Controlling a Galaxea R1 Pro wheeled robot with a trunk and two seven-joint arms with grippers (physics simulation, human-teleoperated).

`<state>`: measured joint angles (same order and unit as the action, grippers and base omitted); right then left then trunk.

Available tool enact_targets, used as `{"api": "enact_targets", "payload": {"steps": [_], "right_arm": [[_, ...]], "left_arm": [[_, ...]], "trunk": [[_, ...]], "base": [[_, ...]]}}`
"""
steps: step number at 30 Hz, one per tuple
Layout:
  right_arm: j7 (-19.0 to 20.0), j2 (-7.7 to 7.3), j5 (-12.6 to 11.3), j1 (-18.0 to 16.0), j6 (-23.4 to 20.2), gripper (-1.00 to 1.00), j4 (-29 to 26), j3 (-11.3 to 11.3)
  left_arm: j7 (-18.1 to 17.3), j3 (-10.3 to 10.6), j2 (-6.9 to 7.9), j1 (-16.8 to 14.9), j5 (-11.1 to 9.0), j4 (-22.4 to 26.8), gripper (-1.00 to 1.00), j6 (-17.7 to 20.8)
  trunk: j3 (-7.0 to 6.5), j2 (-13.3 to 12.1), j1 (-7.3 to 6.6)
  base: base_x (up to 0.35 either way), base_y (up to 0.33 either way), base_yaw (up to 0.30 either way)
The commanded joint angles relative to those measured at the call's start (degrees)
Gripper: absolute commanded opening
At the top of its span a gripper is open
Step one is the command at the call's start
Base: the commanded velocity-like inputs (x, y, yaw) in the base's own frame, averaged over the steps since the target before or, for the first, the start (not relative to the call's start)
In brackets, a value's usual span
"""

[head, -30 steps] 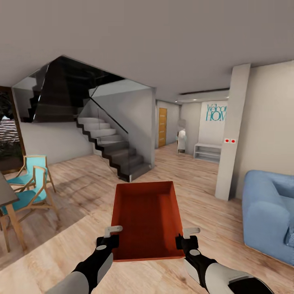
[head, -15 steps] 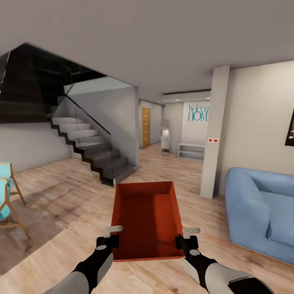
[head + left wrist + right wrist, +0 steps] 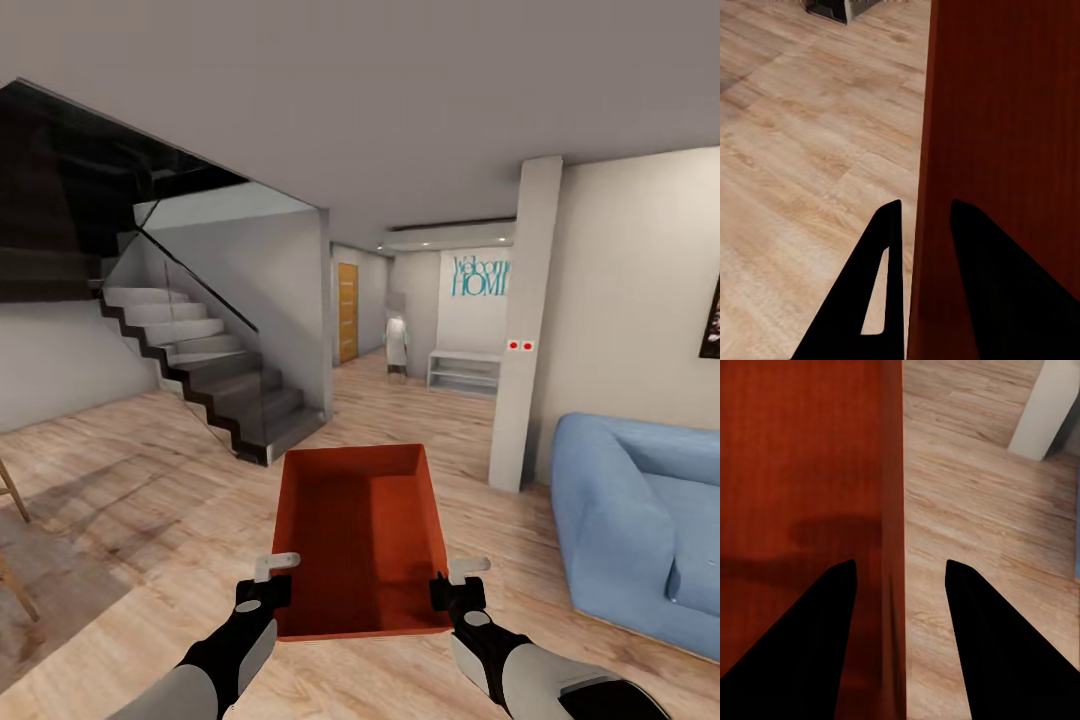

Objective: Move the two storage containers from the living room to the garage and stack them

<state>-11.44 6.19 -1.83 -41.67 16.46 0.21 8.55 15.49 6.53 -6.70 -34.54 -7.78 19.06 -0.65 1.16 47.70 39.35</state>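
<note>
One orange-red storage container (image 3: 360, 535) hangs level over the living room's light wood-plank floor (image 3: 130, 480), in front of my trunk. My left gripper (image 3: 268, 590) is shut on its left wall near the close corner, and my right gripper (image 3: 452, 592) is shut on its right wall. In the left wrist view the fingers of the left gripper (image 3: 921, 217) straddle the container's wall (image 3: 1005, 112). The right wrist view shows the right gripper (image 3: 900, 566) astride the other wall (image 3: 802, 457). The box is empty. The other storage container and the garage are out of view.
A dark staircase with glass railing (image 3: 200, 370) rises at the left. A pale pillar (image 3: 525, 330) and a blue sofa (image 3: 640, 520) stand at the right. Between them a hallway leads to a yellow door (image 3: 347, 312) and a white shelf (image 3: 465, 370).
The whole view has swung right and moved on: the turquoise chairs slid out at the left and the sofa came closer. The container sits the same in both grippers.
</note>
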Motion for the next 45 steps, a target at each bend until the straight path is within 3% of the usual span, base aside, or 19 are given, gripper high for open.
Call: {"api": "enact_targets", "payload": {"steps": [1, 17, 34, 45], "right_arm": [[0.10, 0.05, 1.56, -0.08, 5.07, -1.00, -2.41, -4.25], [0.10, 0.05, 1.56, -0.08, 5.07, -1.00, -2.41, -4.25], [0.10, 0.05, 1.56, -0.08, 5.07, -1.00, -2.41, -4.25], [0.10, 0.05, 1.56, -0.08, 5.07, -1.00, -2.41, -4.25]], "left_arm": [[0.68, -0.20, 3.54, 0.00, -0.57, -0.08, -1.00, -0.06], [0.68, -0.20, 3.54, 0.00, -0.57, -0.08, -1.00, -0.06], [0.68, -0.20, 3.63, 0.00, -0.57, -0.08, -1.00, -0.06], [0.68, -0.20, 3.63, 0.00, -0.57, -0.08, -1.00, -0.06]], "trunk": [[0.10, 0.08, 0.05], [0.11, 0.08, 0.05], [0.74, 0.08, 0.05], [0.81, 0.08, 0.05]], "base": [[0.322, 0.095, -0.001], [0.322, 0.095, -0.003], [0.322, 0.078, -0.221], [0.322, 0.043, -0.040]]}}
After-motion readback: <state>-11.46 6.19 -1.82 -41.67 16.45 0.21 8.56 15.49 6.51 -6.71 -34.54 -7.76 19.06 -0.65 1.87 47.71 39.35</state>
